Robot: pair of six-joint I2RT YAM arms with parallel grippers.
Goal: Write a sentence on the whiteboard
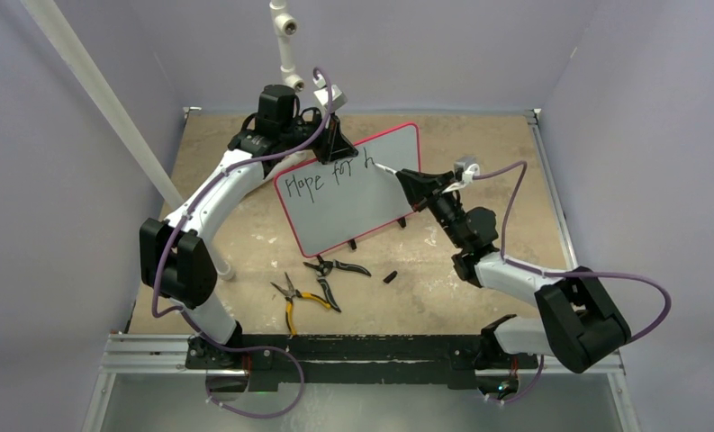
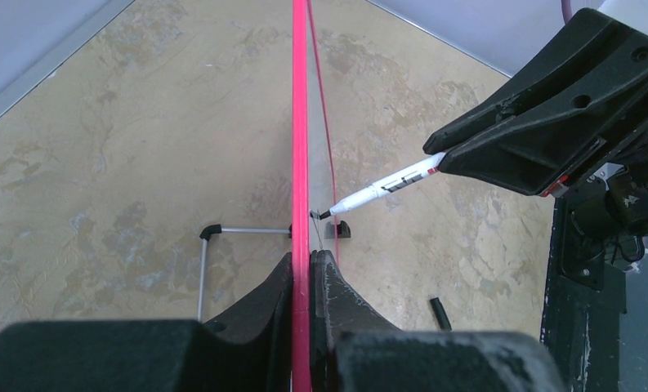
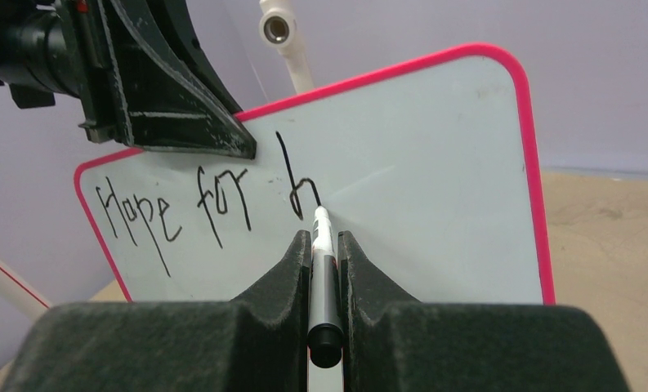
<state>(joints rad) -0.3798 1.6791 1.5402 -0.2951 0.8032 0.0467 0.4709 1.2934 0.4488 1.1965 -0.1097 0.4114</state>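
Right wrist: right gripper pinches marker, tip on whiteboard mid-frame, at the h ending sentence "Hope for h". Left gripper jaws clamp whiteboard's red edge.

The whiteboard stands upright on small black feet on the worktop, just above the middle of the top view, its long edges running from lower left to upper right. It is a white rectangle with rounded corners and a thin red-pink frame. In the left wrist view it shows edge-on as a red vertical line, its top edge pinched by the left end effector.

The sentence is unfinished: thin black handwriting reads "Hope for h", in one line across the board's upper part, from the left edge to about the middle.
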